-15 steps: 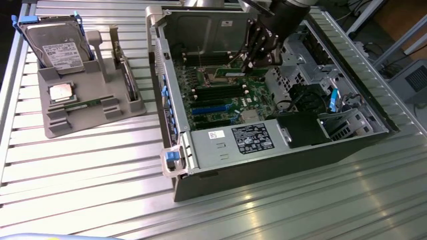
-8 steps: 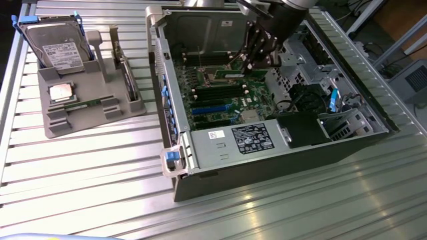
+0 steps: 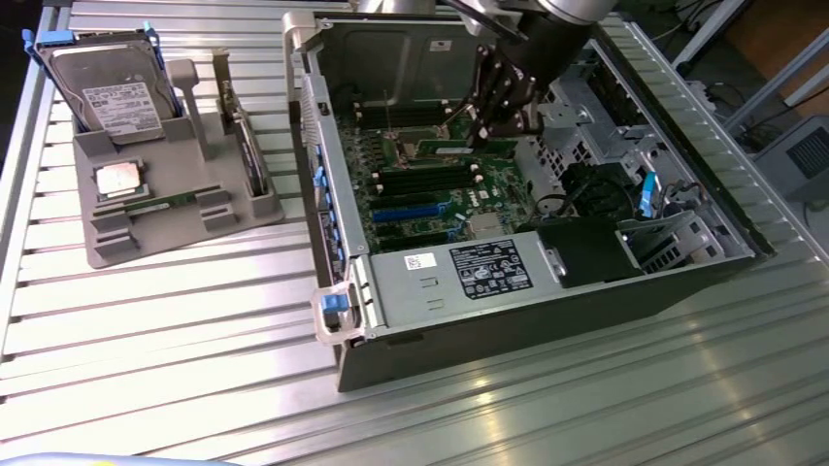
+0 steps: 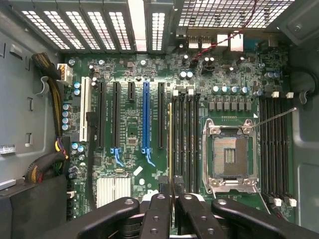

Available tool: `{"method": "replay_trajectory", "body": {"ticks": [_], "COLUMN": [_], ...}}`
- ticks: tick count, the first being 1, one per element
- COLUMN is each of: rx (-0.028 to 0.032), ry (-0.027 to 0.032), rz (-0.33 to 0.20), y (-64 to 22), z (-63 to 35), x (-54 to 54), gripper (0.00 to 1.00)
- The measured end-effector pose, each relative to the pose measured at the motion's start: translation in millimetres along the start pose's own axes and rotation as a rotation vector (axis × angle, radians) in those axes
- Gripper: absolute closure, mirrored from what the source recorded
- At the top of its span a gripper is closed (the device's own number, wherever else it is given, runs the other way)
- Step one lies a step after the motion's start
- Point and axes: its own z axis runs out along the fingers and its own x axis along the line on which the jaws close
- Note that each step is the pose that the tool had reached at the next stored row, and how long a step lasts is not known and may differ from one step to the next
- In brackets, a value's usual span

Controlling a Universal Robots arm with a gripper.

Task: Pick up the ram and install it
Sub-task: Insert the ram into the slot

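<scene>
Here, black ribbed hand (image 4: 172,196) pinching thin ram (image 4: 170,144) edge-on, green motherboard (image 4: 132,124).

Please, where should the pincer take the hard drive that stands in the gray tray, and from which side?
Probably take the hard drive by its upper edge, between the blue brackets, coming from above: it stands on edge in the gray tray, so its thin top part is free.

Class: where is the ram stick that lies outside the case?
On the exterior view's left, the ram stick lies on the grey tray, just beside the CPU.
</scene>
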Motion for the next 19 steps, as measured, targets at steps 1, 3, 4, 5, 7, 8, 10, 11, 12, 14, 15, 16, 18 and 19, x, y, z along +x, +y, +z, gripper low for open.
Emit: {"method": "replay_trajectory", "body": {"ticks": [1, 3, 4, 5, 7, 8, 10, 11, 12, 14, 15, 16, 18, 19], "rx": [0.0, 0.0, 0.0, 0.0, -0.0001, -0.0001, 0.0, 0.0, 0.0, 0.0, 0.0, 0.0, 0.0, 0.0], "ry": [0.0006, 0.0031, 0.0039, 0.0048, 0.0058, 0.0058, 0.0058, 0.0057, 0.0058, 0.0058, 0.0058, 0.0059, 0.0063, 0.0065], "rz": [0.0, 0.0, 0.001, 0.001, 0.001, 0.001, 0.001, 0.001, 0.001, 0.001, 0.001, 0.001, 0.001, 0.001], "y": [0.0, -0.1, -0.2, -0.2, -0.5, -0.5, -0.6, -0.6, -0.7, 0.2, 1.3, 2.3, 5.3, 6.9], "z": [0.2, 1.0, 1.3, 1.9, 3.8, 4.4, 5.6, 6.2, 7.1, 9.8, 11.1, 12.0, 13.8, 15.1], "x": [0.0, 0.0, 0.1, 0.1, 0.1, 0.1, 0.1, 0.1, 0.2, 0.2, 0.2, 0.2, 0.3, 0.3], "gripper": [0.87, 0.87, 0.87, 0.87, 0.87, 0.87, 0.87, 0.87, 0.87, 0.87, 0.87, 0.87, 0.87, 0.87]}}
